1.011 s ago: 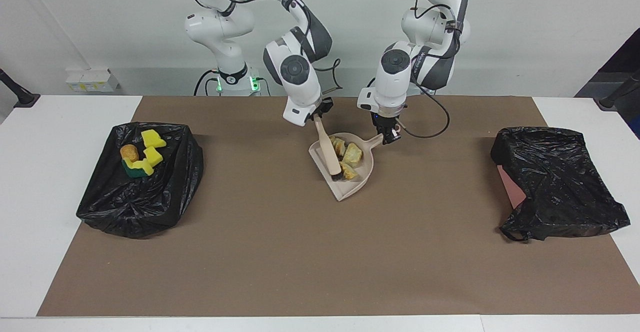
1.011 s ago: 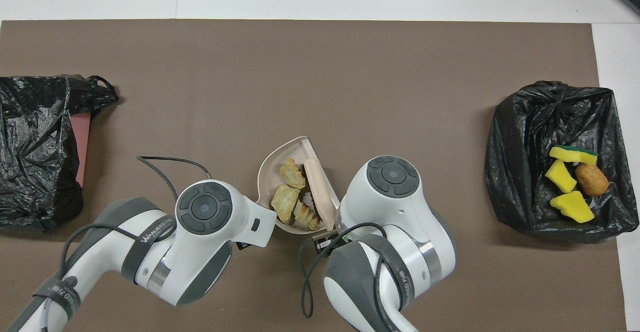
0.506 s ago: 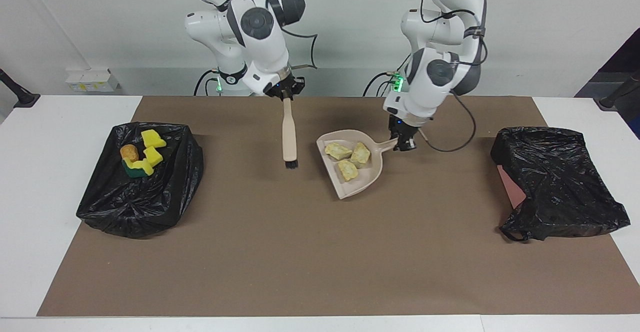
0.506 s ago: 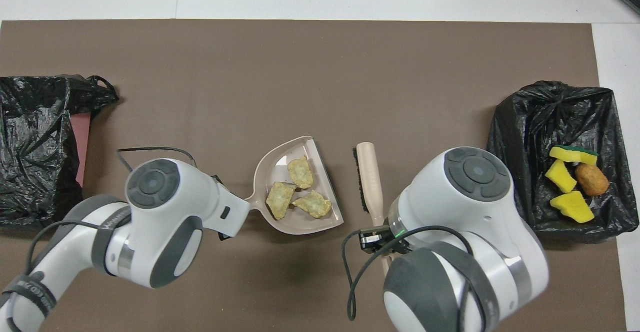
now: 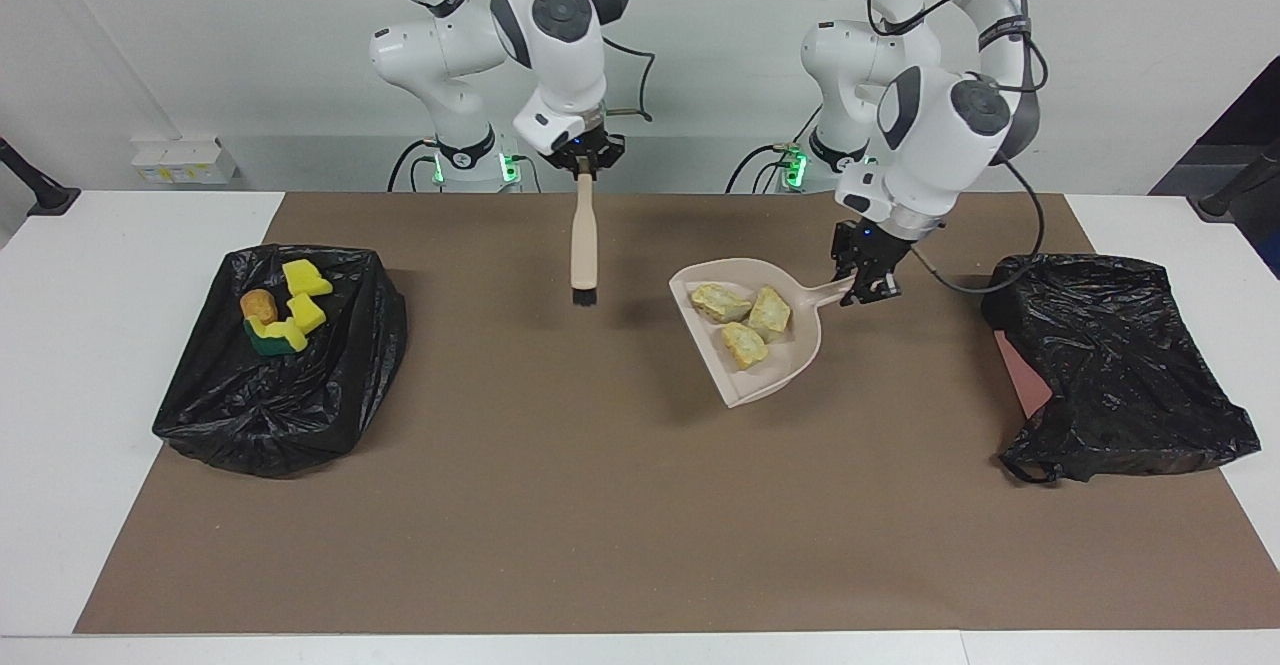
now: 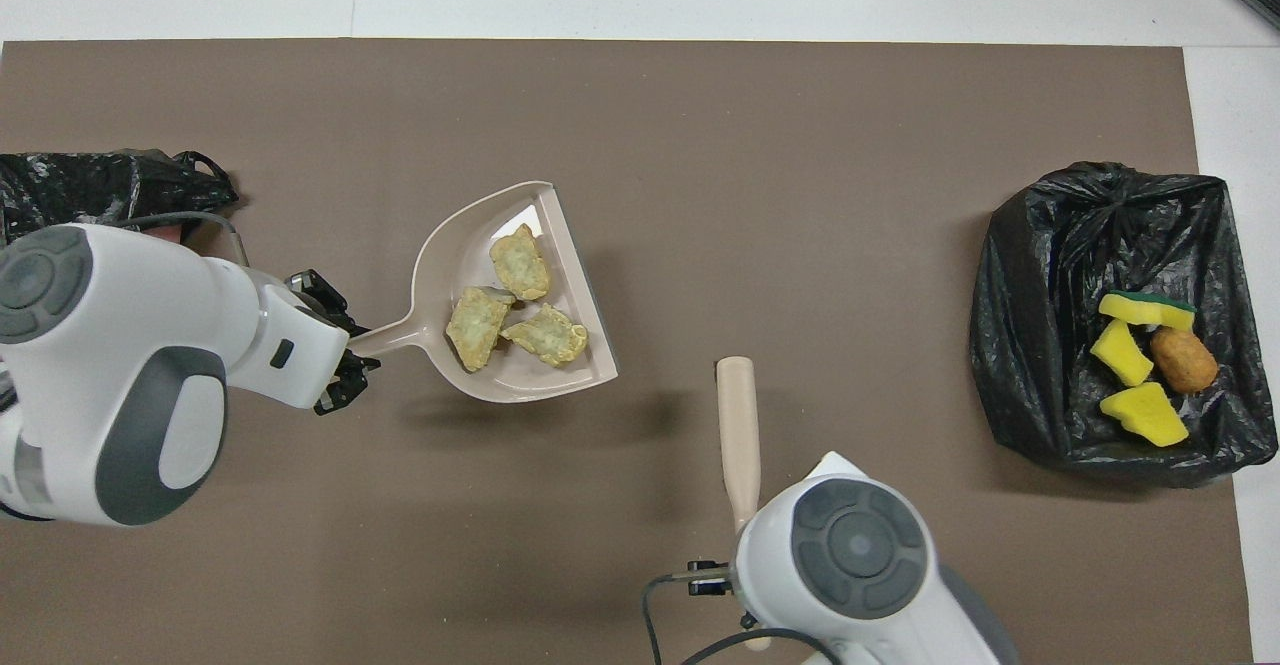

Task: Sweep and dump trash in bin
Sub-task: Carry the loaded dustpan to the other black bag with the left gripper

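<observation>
- the left gripper [image 5: 866, 283] is pinched on the handle of the beige dustpan [image 5: 770, 370] and holds it in the air over the brown mat [image 5: 600, 505], between the middle of the table and the black bag at the left arm's end [image 5: 1120, 365].
- three pale yellow crumbly chunks [image 5: 748, 320] lie inside the dustpan, close together.
- the right gripper [image 5: 585, 163] is pressed together on the handle of the hand brush [image 5: 582, 240], which is held roughly level, above the mat.
- the black bin bag at the right arm's end [image 5: 290, 395] holds bright yellow sponge pieces [image 5: 305, 295], one green-backed, and a brown-orange lump [image 5: 258, 304].
</observation>
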{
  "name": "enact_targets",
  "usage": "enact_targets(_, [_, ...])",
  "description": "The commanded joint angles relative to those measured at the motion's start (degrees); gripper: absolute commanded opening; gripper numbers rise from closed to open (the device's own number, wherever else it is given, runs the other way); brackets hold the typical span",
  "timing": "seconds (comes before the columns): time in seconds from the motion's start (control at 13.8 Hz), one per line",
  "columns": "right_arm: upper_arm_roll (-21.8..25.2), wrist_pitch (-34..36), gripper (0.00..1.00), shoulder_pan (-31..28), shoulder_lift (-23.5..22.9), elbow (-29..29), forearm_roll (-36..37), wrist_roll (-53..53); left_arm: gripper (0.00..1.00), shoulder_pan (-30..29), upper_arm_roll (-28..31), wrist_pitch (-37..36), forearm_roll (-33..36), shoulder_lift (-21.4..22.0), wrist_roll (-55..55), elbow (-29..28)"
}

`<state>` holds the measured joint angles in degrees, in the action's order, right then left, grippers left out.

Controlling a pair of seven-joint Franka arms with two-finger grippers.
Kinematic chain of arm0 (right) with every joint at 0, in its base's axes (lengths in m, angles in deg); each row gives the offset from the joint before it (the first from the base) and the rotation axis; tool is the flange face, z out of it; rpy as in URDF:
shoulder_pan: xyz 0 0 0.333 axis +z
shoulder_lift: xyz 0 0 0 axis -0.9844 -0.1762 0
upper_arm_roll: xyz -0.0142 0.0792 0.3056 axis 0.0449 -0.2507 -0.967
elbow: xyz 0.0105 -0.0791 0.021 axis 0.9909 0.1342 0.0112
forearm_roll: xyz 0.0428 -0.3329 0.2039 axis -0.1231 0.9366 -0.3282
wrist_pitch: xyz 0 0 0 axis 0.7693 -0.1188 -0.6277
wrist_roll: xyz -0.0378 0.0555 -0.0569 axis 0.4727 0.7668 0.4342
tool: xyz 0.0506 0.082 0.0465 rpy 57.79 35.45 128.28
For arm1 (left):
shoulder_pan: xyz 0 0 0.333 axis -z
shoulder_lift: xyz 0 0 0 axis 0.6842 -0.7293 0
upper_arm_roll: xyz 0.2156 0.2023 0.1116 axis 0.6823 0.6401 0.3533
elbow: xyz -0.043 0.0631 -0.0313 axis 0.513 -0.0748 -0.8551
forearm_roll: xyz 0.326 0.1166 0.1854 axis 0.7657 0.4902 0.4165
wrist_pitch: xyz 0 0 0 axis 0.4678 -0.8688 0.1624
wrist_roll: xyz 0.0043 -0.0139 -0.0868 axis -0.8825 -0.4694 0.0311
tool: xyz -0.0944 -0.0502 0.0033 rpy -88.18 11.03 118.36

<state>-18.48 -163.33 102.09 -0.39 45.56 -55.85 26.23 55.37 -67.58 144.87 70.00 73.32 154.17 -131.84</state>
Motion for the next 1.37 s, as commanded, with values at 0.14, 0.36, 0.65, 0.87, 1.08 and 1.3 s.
enact_targets(0.14, [0.0, -10.1, 0.0, 7.6, -5.8, 1.9, -0.3, 8.2, 0.0, -8.1, -0.3, -12.0, 0.1, -3.6, 5.1, 12.9])
enact_targets(0.36, [0.0, -15.5, 0.0, 12.2, -10.1, 2.2, -0.4, 11.6, 0.0, -12.6, -0.3, -15.4, 0.7, -5.2, 7.0, 17.1])
enact_targets(0.65, [0.1, -17.6, 0.0, 13.7, -10.5, 3.4, 0.1, 11.5, 0.0, -20.3, -0.3, -15.4, 3.4, -5.2, 17.9, 17.3])
enact_targets(0.87, [0.0, -20.6, 0.13, 13.7, -9.7, 6.4, 0.1, 8.8, 0.0, -27.1, -0.2, -15.4, 4.7, -5.7, 28.4, 18.8])
enact_targets(1.08, [0.1, -21.7, 0.29, 13.8, -9.7, 7.3, 0.1, 8.1, 0.0, -32.6, -0.3, -17.7, 9.3, -8.4, 35.5, 23.9])
enact_targets(1.3, [0.1, -21.7, 0.77, 13.8, -10.0, 6.9, 0.1, 8.1, 0.0, -35.0, -0.3, -20.7, 15.9, -13.0, 41.3, 31.9])
